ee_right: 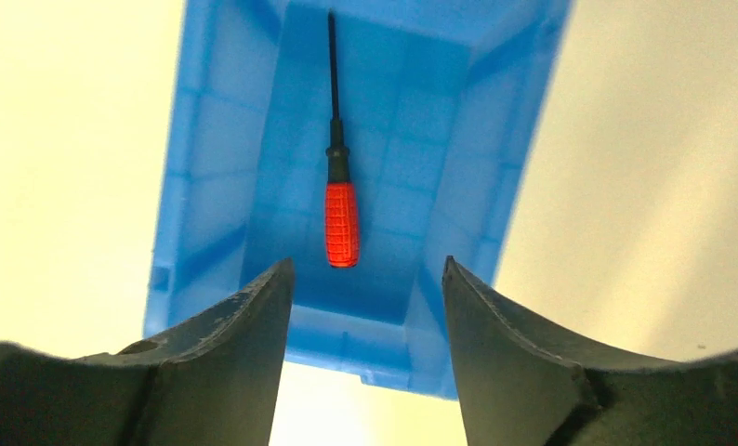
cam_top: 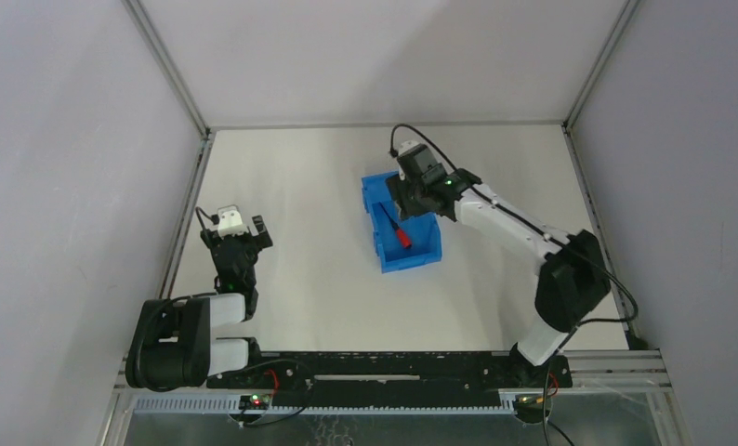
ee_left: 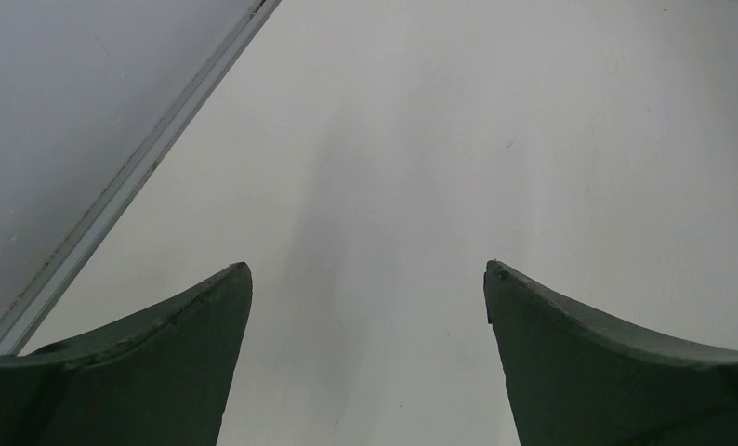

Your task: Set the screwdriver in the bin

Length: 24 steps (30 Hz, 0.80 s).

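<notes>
The screwdriver (ee_right: 340, 204), red handle and thin black shaft, lies flat on the floor of the blue bin (ee_right: 207, 186); in the top view the screwdriver (cam_top: 398, 230) shows inside the bin (cam_top: 421, 253). My right gripper (ee_right: 367, 265) hangs above the bin's far part, open, nothing between its fingers (ee_right: 244, 325). From above, the right gripper (cam_top: 412, 197) sits over the bin's far part. My left gripper (ee_left: 368, 269) is open over bare table, far left of the bin; in the top view the left gripper (cam_top: 238, 232) points away from the base.
White table (cam_top: 309, 195) with an aluminium frame rail (cam_top: 181, 214) along the left edge and grey walls around. The right arm (cam_top: 533, 242) stretches from its base toward the bin. A black rail (cam_top: 384, 367) runs along the near edge.
</notes>
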### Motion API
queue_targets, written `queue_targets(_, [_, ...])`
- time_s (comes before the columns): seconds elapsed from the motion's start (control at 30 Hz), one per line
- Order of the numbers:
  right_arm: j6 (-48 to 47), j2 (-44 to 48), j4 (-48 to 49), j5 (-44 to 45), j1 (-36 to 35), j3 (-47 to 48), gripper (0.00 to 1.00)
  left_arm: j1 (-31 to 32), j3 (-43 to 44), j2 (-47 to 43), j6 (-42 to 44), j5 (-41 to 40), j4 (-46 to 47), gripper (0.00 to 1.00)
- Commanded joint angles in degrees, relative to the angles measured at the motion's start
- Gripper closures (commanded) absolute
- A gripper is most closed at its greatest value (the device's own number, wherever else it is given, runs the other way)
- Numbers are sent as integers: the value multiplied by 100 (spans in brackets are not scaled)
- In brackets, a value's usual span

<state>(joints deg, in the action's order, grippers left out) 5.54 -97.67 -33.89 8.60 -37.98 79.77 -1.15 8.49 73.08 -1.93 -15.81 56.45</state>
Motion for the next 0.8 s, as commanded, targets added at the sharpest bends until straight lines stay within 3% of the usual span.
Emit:
queue_targets(0.0, [226,690,-424,607,-37,514,28,-23,265,-91,106,96,385,0])
queue_targets(0.2, [164,1310,-711,904,554,514,1,-21,267,-88,106,92,389,0])
queue_targets(0.57, [-181,1975,-696,191,3050,223,0,-26,268,-91,106,96,385,0])
queue_targets(0.77, [-150,2004,-528,572,3494,102,0,-26,263,-92,106,93,385,0])
